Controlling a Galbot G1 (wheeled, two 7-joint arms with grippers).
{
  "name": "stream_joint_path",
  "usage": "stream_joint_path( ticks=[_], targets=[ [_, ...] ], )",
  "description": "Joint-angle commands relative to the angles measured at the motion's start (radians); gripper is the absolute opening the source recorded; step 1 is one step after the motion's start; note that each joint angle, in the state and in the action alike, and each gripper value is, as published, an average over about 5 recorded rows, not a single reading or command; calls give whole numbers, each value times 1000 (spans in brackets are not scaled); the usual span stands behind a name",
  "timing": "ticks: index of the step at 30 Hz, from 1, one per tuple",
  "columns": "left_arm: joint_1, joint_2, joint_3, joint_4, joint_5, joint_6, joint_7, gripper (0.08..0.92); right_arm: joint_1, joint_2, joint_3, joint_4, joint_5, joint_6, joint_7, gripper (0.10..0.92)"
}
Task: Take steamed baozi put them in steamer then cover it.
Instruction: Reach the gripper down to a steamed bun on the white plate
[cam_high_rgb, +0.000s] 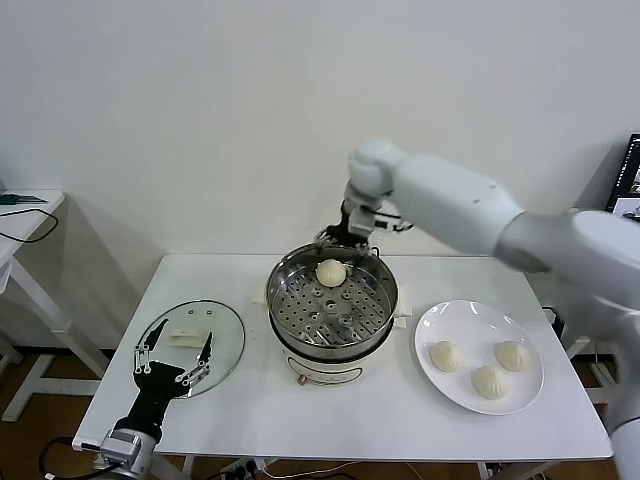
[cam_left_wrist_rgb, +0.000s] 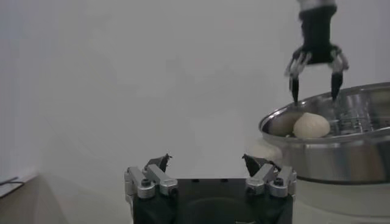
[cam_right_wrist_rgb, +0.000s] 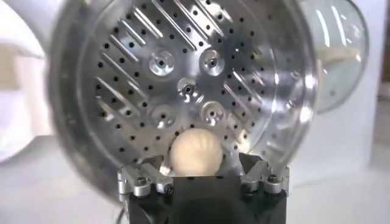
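Note:
The steamer (cam_high_rgb: 330, 352) stands mid-table with one baozi (cam_high_rgb: 331, 271) on the far side of its perforated tray. My right gripper (cam_high_rgb: 345, 238) hangs open just above that baozi, not touching it. The left wrist view shows its spread fingers (cam_left_wrist_rgb: 295, 91) over the bun (cam_left_wrist_rgb: 311, 125). In the right wrist view the bun (cam_right_wrist_rgb: 195, 152) lies on the tray (cam_right_wrist_rgb: 183, 73) between the open jaws of my right gripper (cam_right_wrist_rgb: 201, 164). Three more baozi (cam_high_rgb: 489, 380) lie on the white plate (cam_high_rgb: 430, 375). The glass cover (cam_high_rgb: 218, 335) lies flat at the left. My left gripper (cam_high_rgb: 172, 360) is open at its near edge.
The steamer's wall (cam_left_wrist_rgb: 341, 158) rises to the right of my parked left gripper (cam_left_wrist_rgb: 208, 163). The cover also shows beyond the steamer in the right wrist view (cam_right_wrist_rgb: 341, 55). Bare white table lies in front of the steamer, between cover and plate.

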Motion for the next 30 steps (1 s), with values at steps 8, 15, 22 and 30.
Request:
stream_joint_path(
  ticks=[8,15,22,30],
  targets=[
    [17,-7,23,-20,20,-6,-4,823,-54,-516,-90,253,205,-555,-76,823],
    [23,-17,37,-25,30,-13,-8,823,-340,-570,106,247,140,-671,-49,823],
    [26,-22,45,-28,39,-15,-9,823,-547,-524,234,224,100,-718,53,823],
    [21,-25,46,-21,40,-16,-8,823,-573,-439,258,154,103,-740,98,823]
  ],
)
